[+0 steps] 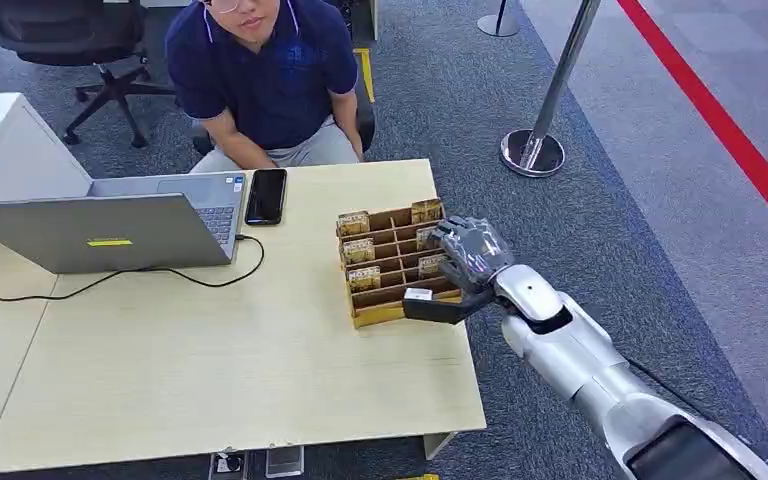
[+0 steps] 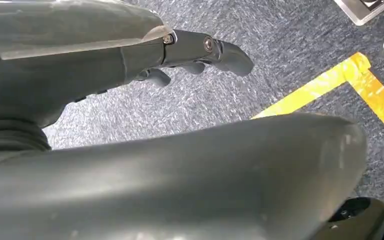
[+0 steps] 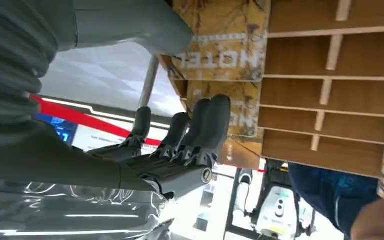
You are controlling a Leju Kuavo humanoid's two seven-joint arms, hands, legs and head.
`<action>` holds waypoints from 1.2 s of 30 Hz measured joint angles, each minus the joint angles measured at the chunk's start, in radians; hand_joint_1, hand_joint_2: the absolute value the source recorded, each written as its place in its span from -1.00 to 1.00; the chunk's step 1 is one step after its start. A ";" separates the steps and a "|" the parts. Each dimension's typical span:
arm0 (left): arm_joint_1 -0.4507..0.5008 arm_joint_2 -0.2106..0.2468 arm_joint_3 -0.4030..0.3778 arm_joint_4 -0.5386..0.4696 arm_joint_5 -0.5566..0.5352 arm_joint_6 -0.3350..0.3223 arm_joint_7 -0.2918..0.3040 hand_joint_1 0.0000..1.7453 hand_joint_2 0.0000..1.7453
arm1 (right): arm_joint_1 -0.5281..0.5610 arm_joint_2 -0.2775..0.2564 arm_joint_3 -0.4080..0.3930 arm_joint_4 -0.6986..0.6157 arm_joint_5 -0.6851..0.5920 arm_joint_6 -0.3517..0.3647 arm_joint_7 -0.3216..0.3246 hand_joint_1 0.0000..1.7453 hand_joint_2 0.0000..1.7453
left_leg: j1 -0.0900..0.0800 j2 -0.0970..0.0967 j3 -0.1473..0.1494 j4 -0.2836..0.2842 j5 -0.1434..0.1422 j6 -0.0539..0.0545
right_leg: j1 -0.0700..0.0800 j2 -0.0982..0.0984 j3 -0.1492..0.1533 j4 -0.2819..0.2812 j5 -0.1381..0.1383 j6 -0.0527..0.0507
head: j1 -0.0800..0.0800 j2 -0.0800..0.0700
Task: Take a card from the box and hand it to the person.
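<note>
Right arm point(image 1: 600, 370): silver, enters from the lower right of the head view and reaches up and left to the table's right edge.
Right hand point(image 1: 463, 268): at the right side of the box, thumb stretched low along the box's near right corner, fingers curved over the right-hand compartments. In the right wrist view the fingers point(image 3: 200, 125) lie against the face of a card; whether a card is actually grasped cannot be told.
Left hand point(image 2: 200, 52): seen in the left wrist view above grey carpet, fingers loosely curled and apart, holding nothing.
Floor tape point(image 2: 340, 85): yellow strip on the carpet, right side of the left wrist view.
Table point(image 1: 210, 390): pale wood top, filling the lower left and centre of the head view.
Box point(image 1: 395, 262): brown, divided into rows of slots, at centre right of the table near its right edge.
Cards point(image 1: 363, 276): several stand upright in the slots, in both the left and right columns.
Laptop point(image 1: 110, 228): open, left of the box, a black cable running from its right side.
Phone point(image 1: 266, 196): black, lying flat just beside the laptop, towards the far edge.
Person point(image 1: 265, 80): seated behind the far edge, top centre, in a dark blue shirt.
Stanchion point(image 1: 545, 110): chrome post with round base, upper right on the carpet.
</note>
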 joint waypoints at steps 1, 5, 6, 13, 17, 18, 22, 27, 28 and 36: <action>0.000 0.000 0.000 0.000 0.000 0.000 0.000 -1.00 -1.00 | 0.000 0.000 -0.001 0.004 0.000 -0.003 0.001 -0.06 1.00 | 0.000 0.000 0.000 0.000 0.000 0.000 | 0.000 0.000 0.000 0.000 0.000 0.000 | 0.000 0.000; 0.001 0.000 0.000 0.000 -0.002 -0.002 0.000 -1.00 -1.00 | 0.005 0.000 -0.010 0.014 0.001 -0.009 0.009 -0.04 1.00 | 0.000 0.000 0.000 0.000 0.000 0.000 | 0.000 0.000 0.000 0.000 0.000 0.000 | -0.001 0.000; 0.001 0.000 0.000 0.000 -0.002 -0.003 0.000 -1.00 -1.00 | 0.007 0.000 -0.012 0.016 0.002 -0.010 0.010 -0.06 1.00 | 0.000 0.000 0.000 0.000 0.000 0.000 | 0.000 0.000 0.000 0.000 0.000 0.000 | 0.000 0.000; 0.001 0.000 0.000 0.000 -0.003 -0.003 -0.003 -1.00 -1.00 | 0.022 0.005 -0.025 0.016 0.019 -0.017 0.016 0.06 1.00 | 0.000 0.000 0.000 0.000 0.000 0.000 | 0.000 0.000 0.000 0.000 0.000 0.000 | 0.000 0.000; 0.001 0.000 0.000 0.000 -0.004 -0.004 -0.003 -1.00 -1.00 | 0.034 0.007 -0.032 -0.001 0.012 -0.005 -0.002 0.04 1.00 | 0.000 0.000 0.000 0.000 0.000 0.000 | 0.000 0.000 0.000 0.000 0.000 0.000 | -0.001 0.000; 0.000 0.000 0.000 0.000 -0.004 -0.004 -0.003 -1.00 -1.00 | 0.035 0.007 -0.034 -0.004 0.008 -0.002 -0.007 0.06 1.00 | 0.000 0.000 0.000 0.000 0.000 0.000 | 0.000 0.000 0.000 0.000 0.000 0.000 | -0.001 0.000; 0.000 0.000 0.000 0.000 -0.007 -0.003 -0.003 -1.00 -1.00 | 0.043 0.008 -0.043 -0.021 -0.020 0.018 -0.032 0.12 1.00 | 0.000 0.000 0.000 0.000 0.000 0.000 | 0.000 0.000 0.000 0.000 0.000 0.000 | -0.001 0.000; 0.000 0.000 0.000 0.000 -0.013 -0.006 -0.003 -1.00 -1.00 | 0.054 0.008 -0.047 -0.047 -0.052 0.038 -0.059 0.10 1.00 | 0.000 0.000 0.000 0.000 0.000 0.000 | 0.000 0.000 0.000 0.000 0.000 0.000 | 0.000 0.000; 0.000 0.000 0.000 0.000 -0.013 -0.006 -0.003 -1.00 -1.00 | 0.056 0.008 -0.047 -0.051 -0.056 0.041 -0.064 0.12 1.00 | 0.000 0.000 0.000 0.000 0.000 0.000 | 0.000 0.000 0.000 0.000 0.000 0.000 | 0.000 0.000; 0.000 0.000 0.000 0.000 -0.013 -0.006 -0.002 -1.00 -1.00 | 0.063 0.001 -0.048 -0.079 -0.074 0.054 -0.076 0.14 1.00 | 0.000 0.000 0.000 0.000 0.000 0.000 | 0.000 0.000 0.000 0.000 0.000 0.000 | 0.000 0.000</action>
